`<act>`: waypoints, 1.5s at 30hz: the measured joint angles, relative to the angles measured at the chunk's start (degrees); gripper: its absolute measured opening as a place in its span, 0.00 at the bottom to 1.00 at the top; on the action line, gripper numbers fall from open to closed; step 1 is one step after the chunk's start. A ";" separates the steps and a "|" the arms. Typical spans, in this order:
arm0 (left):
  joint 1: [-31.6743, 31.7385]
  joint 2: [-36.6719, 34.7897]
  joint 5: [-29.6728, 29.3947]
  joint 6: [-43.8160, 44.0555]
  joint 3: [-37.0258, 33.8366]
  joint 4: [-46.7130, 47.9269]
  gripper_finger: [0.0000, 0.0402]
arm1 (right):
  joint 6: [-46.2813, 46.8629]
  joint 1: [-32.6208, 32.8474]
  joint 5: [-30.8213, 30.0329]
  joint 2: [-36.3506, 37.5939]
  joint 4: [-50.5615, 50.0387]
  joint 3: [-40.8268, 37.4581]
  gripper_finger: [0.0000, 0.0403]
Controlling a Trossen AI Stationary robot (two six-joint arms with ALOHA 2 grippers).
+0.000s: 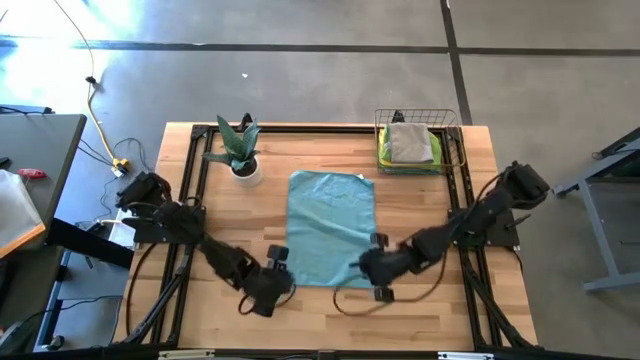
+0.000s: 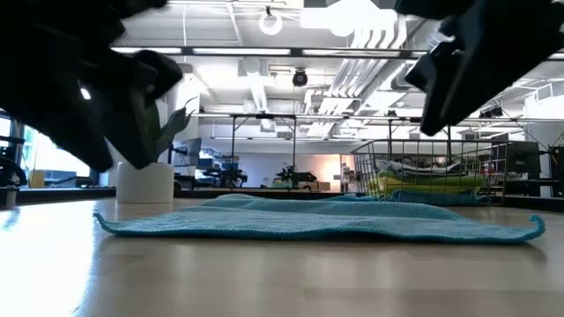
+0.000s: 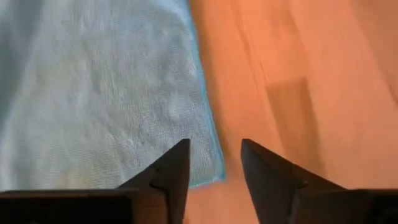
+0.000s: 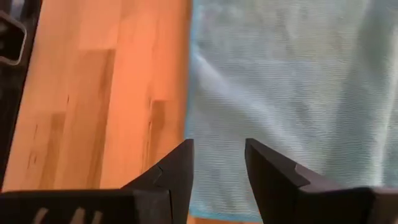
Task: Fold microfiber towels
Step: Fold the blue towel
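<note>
A teal-blue microfiber towel (image 1: 330, 228) lies spread flat on the wooden table's middle, longer from near to far. My left gripper (image 1: 268, 290) hovers open over its near left corner (image 3: 208, 174). My right gripper (image 1: 372, 268) hovers open over its near right edge (image 4: 199, 186). In the low view both grippers, the left (image 2: 106, 97) and the right (image 2: 476, 62), hang clear above the towel (image 2: 317, 220). Nothing is between either pair of fingers.
A copper wire basket (image 1: 452, 150) at the far right holds folded towels, a grey one (image 1: 410, 140) on a lime green one. A potted plant (image 1: 240, 152) stands at the far left. Black frame rails (image 1: 190, 190) run along the table's sides.
</note>
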State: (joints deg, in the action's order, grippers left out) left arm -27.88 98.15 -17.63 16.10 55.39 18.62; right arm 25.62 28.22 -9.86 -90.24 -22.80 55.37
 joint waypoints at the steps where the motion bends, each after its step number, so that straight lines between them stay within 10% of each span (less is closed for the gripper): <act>1: -1.01 0.18 -1.81 -1.23 -0.08 -0.14 0.35 | 0.07 1.45 -1.62 -0.43 1.02 0.00 0.34; 10: -6.22 4.41 -16.49 -5.51 -0.07 -3.02 0.46 | -0.29 8.92 -6.31 -7.24 2.82 0.00 0.50; 45: -9.64 12.13 -24.39 -11.24 0.27 0.20 0.46 | -6.03 17.12 -21.65 -13.94 -3.13 0.02 0.51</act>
State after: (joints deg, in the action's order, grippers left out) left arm -37.52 110.28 -42.02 4.86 55.66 18.82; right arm 19.59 45.34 -31.51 -104.18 -25.93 55.40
